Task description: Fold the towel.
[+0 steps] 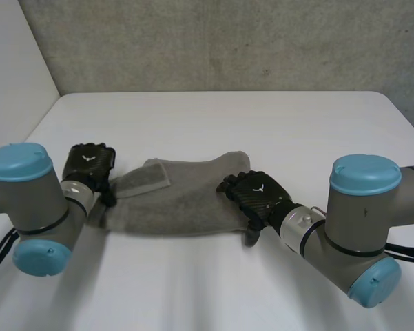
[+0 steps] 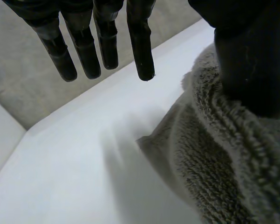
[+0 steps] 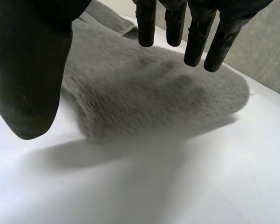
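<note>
The towel (image 1: 179, 200) is plain grey, without print or stripe. The table (image 1: 262, 124) is white. The left hand (image 1: 88, 165) and right hand (image 1: 255, 196) are black, each with a small white mark on its back. The arms (image 1: 34, 200) are grey with light-blue caps (image 1: 365, 174). The wall (image 1: 227, 41) is mottled grey.

The left hand (image 1: 88, 165) is carried low at the end of the bent left arm (image 1: 38, 200), its fingers (image 2: 140, 46) stretched straight and spread from the thumb. The right hand (image 1: 255, 194) is angled inward from the right arm (image 1: 351, 221), its fingers (image 3: 198, 42) straight and the thumb set wide.
</note>
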{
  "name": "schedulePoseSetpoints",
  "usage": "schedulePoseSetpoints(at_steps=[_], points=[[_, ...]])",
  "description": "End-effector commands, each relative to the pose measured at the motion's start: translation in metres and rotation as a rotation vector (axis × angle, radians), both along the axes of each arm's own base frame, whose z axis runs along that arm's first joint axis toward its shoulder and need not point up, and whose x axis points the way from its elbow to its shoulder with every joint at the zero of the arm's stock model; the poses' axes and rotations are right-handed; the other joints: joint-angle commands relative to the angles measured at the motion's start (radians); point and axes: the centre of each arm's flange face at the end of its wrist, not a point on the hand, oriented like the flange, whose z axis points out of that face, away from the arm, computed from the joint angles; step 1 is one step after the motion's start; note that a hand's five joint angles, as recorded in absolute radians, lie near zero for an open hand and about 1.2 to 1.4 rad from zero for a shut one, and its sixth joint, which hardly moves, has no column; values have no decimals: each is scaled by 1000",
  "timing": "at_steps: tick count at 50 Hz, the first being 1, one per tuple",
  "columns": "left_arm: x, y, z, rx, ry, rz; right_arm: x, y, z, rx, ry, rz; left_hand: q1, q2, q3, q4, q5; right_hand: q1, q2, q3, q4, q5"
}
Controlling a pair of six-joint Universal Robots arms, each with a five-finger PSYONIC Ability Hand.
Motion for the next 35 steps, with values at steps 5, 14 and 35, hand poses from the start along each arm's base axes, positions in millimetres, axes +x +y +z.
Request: schedulePoseSetpoints(at_steps=[5,14,35], points=[[3,-1,5,-8,12,6,2,0,-17,9,14,-4,2,-3,-10,-6,-7,124,125,126,118,132],[5,-7,4,-27,18,16,3,2,-17,4,3,-14,2,-3,-10,-6,-7,332,333,334,327,341],[-23,-22,7,-62,125,-162,5,2,-13,-35,-12,-24,13,9,2,6,4,464,466,466,459,473]])
